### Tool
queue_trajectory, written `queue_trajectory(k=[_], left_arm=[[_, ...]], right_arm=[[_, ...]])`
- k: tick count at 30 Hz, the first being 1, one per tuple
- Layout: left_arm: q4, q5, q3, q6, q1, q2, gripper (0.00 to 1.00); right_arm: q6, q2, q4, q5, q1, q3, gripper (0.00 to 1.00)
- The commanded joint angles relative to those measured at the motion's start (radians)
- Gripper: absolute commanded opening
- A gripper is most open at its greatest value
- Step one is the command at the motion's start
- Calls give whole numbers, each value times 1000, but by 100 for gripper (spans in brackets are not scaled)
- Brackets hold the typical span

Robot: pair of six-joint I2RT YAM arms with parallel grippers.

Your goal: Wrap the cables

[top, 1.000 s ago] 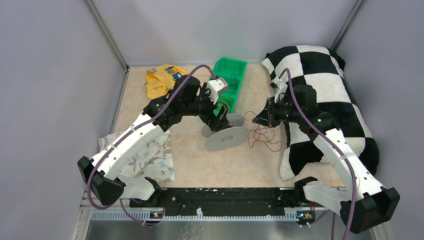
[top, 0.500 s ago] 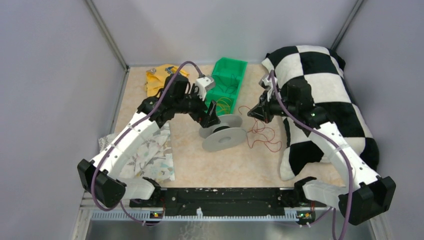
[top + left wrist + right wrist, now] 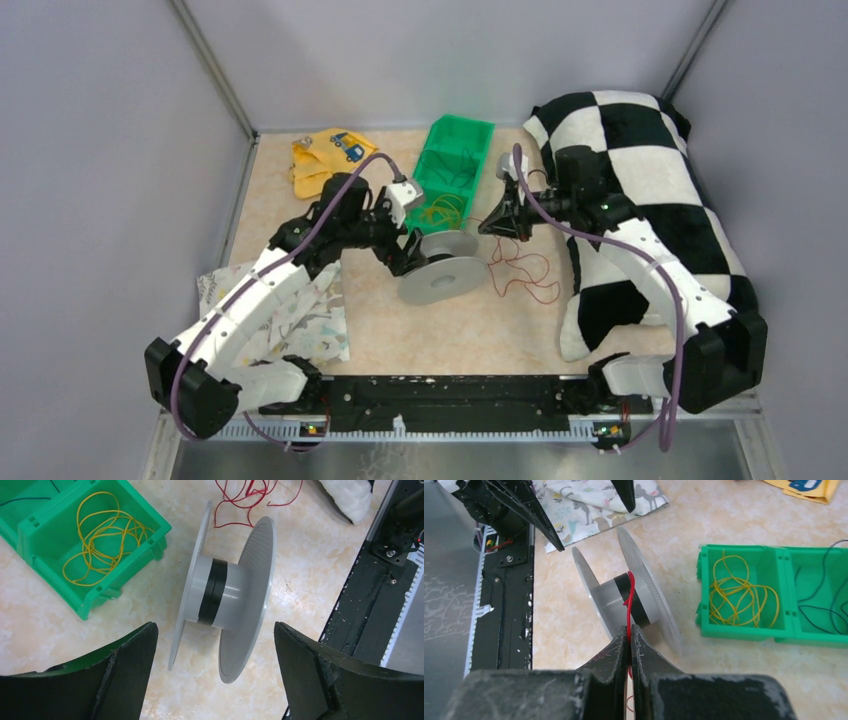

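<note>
A grey spool [image 3: 446, 268] with a black band on its hub lies on its side mid-table; it also shows in the left wrist view [image 3: 225, 597] and the right wrist view [image 3: 626, 600]. My left gripper [image 3: 408, 250] is open just left of the spool, its fingers [image 3: 125, 675] apart and empty. My right gripper [image 3: 487, 226] is shut on the red cable [image 3: 629, 605], which runs from my fingertips up over the spool's hub. The loose rest of the red cable [image 3: 520, 270] lies in loops right of the spool.
A green bin [image 3: 478, 140] behind the spool holds a yellow cable [image 3: 102, 537] and a dark cable. A checkered pillow [image 3: 650, 190] lies at right, a yellow cloth [image 3: 320, 155] at back left, a patterned cloth [image 3: 305, 315] at front left.
My left gripper has moved down and slightly left, open. My right gripper has carried the red cable left and back, up to the spool. The spool shifted slightly left.
</note>
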Motion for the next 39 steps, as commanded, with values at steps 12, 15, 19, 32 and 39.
queue_trajectory(k=[12, 15, 19, 32, 39], left_arm=[[129, 135, -77, 63, 131, 75, 77], [143, 167, -80, 60, 144, 100, 74], [131, 201, -66, 50, 149, 139, 68], [117, 270, -66, 43, 151, 154, 69], [131, 301, -66, 34, 151, 172, 70]], right_arm=[[-91, 147, 91, -77, 110, 38, 0], [-93, 175, 95, -76, 124, 46, 0], [-55, 196, 125, -70, 145, 44, 0], [135, 216, 480, -25, 186, -82, 0], [234, 226, 660, 23, 202, -148, 0]])
